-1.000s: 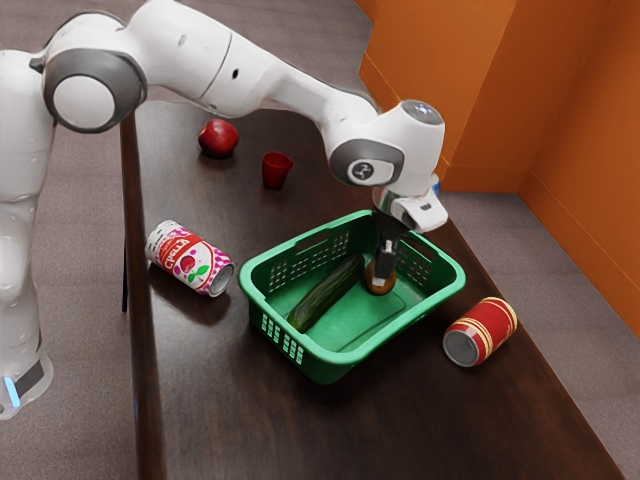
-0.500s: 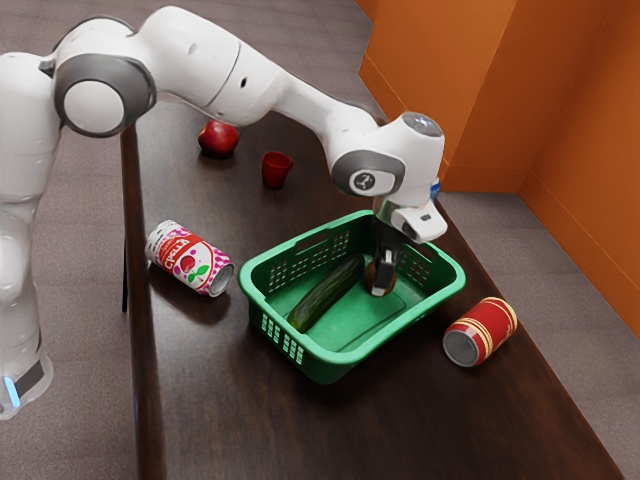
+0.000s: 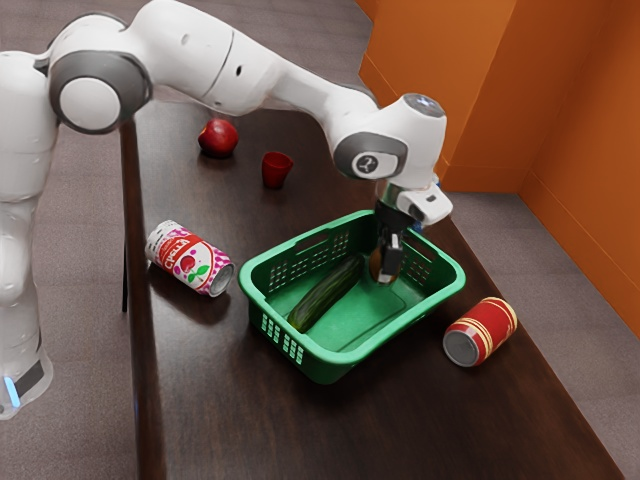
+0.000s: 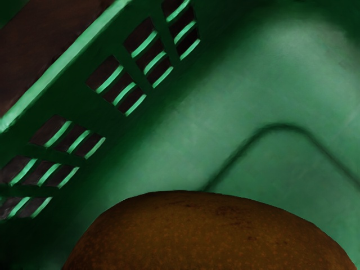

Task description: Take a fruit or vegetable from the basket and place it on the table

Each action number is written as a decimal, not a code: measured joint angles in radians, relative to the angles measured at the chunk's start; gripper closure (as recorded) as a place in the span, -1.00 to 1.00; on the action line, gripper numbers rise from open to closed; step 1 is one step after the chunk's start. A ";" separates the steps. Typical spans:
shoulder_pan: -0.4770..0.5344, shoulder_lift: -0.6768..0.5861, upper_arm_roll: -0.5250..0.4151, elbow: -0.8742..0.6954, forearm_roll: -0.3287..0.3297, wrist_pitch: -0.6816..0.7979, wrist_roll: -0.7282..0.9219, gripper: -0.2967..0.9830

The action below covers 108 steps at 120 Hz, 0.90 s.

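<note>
Black claw (image 3: 386, 267) gripping a rounded brown fruit (image 3: 376, 266) within the green basket (image 3: 400, 327), right of centre in the exterior view, cucumber (image 3: 328, 292) lying nearby, dark wooden desk (image 3: 230, 400) beneath.

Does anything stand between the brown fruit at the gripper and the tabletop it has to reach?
Yes: the walls of the green basket surround the brown fruit, so it probably must clear the rim first. The cucumber lies beside it, toward the exterior view's left.

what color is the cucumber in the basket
The cucumber is dark green, seen best in the exterior view.
</note>
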 joint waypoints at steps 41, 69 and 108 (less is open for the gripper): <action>-0.010 -0.157 0.012 0.065 0.001 -0.171 -0.049 0.10; -0.004 -0.191 0.100 0.059 0.013 -0.322 -0.079 0.10; 0.045 -0.192 0.195 0.056 0.030 -0.433 -0.120 0.11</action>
